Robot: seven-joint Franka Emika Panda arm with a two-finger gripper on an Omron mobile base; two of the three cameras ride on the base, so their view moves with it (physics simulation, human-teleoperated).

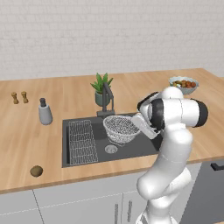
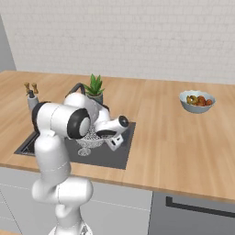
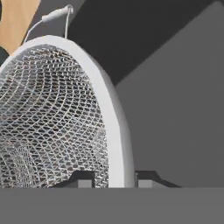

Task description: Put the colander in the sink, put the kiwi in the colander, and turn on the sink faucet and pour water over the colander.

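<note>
- The gripper (image 3: 113, 179) is pinching the colander's (image 1: 121, 128) rim over the sink (image 1: 144, 146) (mid-frame).
- Next: lowering and releasing it, then fetching the kiwi (image 1: 36, 171), lower left on the tabletop (image 1: 26, 140).

Colander (image 1: 121, 127): one, round mesh. Sink (image 1: 144, 147): one, dark recessed basin, with one round drain (image 1: 111, 148). Wire rack (image 1: 82, 141): one, flat and rectangular. Sink faucet (image 1: 108, 99): one. Kiwi (image 1: 36, 171): one, loose on the counter (image 1: 26, 144). Shakers (image 1: 19, 97): two, small and brown. Soap dispenser (image 1: 44, 112): one, grey. Potted plant (image 1: 101, 88): one. Fruit bowl (image 1: 183, 84): one; the fruits in it are too small to count. Robot arm (image 1: 170, 144): one, with one gripper (image 3: 114, 179) of two fingers.
</note>
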